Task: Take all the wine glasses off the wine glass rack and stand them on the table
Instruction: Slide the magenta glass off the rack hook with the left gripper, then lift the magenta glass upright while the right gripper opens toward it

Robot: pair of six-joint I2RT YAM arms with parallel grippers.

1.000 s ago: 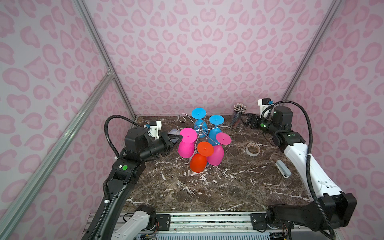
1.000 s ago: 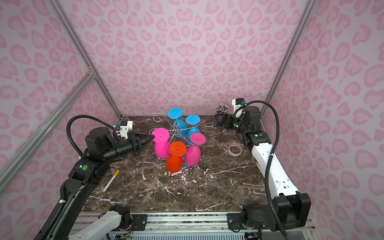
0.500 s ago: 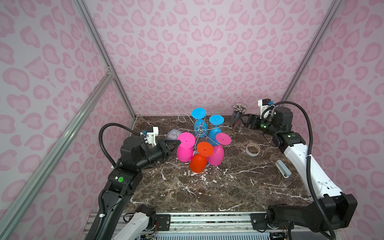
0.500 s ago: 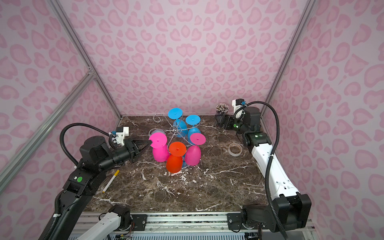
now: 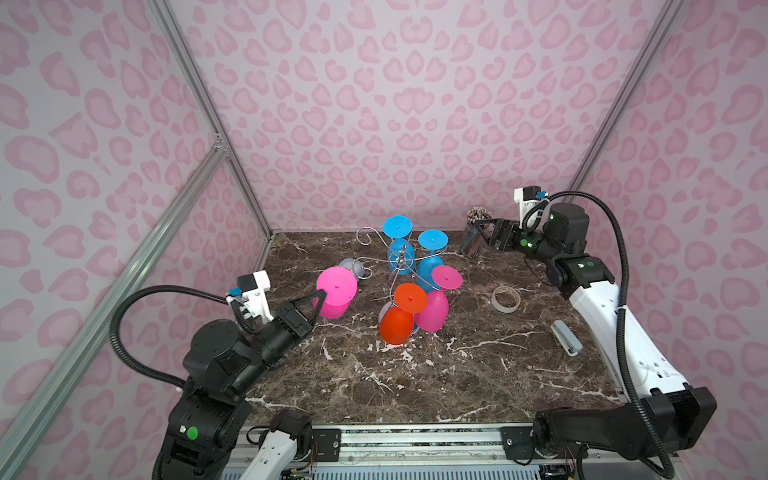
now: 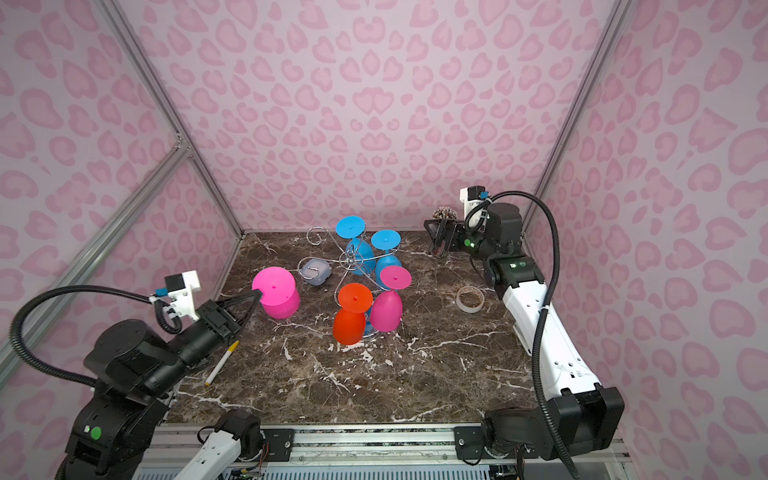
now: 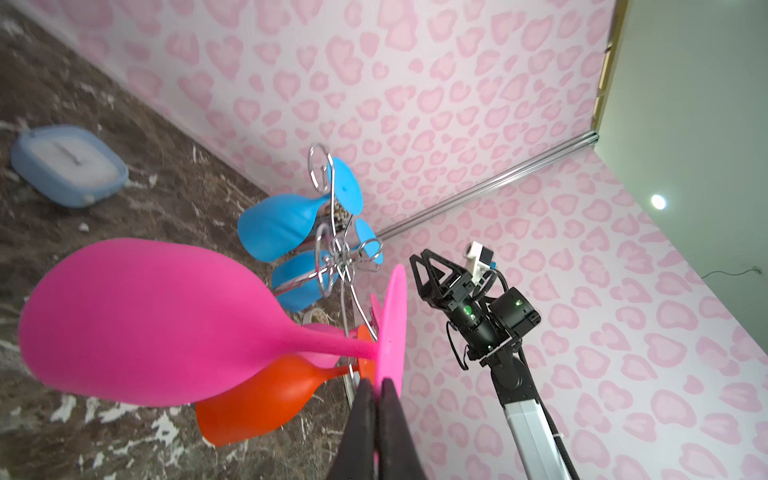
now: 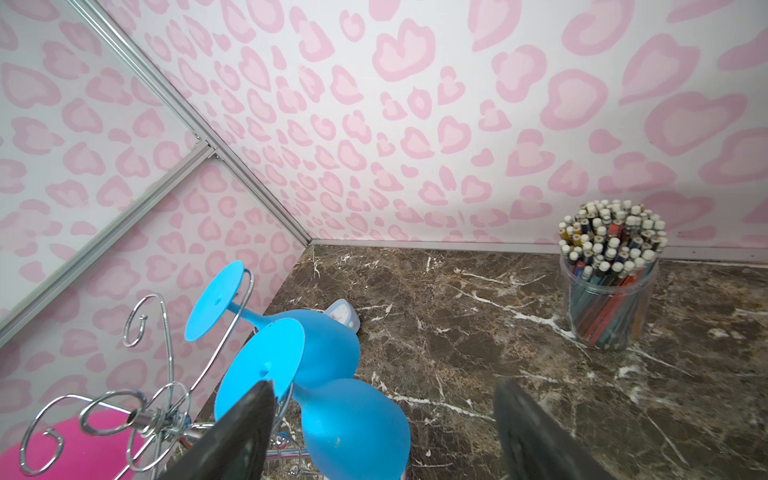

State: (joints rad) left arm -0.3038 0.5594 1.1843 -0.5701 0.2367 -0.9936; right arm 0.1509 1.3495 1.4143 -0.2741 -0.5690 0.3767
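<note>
Pink wine glass (image 5: 336,291) inverted: stem near-vertical, foot up, bowl down.

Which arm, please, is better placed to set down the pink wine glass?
Left: the left gripper pinches the foot of the bright pink wine glass, off the chrome wire rack; the right gripper hangs open near the clear cup of pencils.

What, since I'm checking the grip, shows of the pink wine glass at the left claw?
The pink wine glass is opaque matte pink, plastic-looking: flat round foot, thin stem, rounded bowl. It hangs inverted, foot up. The left claw, shut, pinches the foot's rim. The glass is left of the wine glass rack, clear of its arms; whether the bowl touches the table is unclear.
</note>
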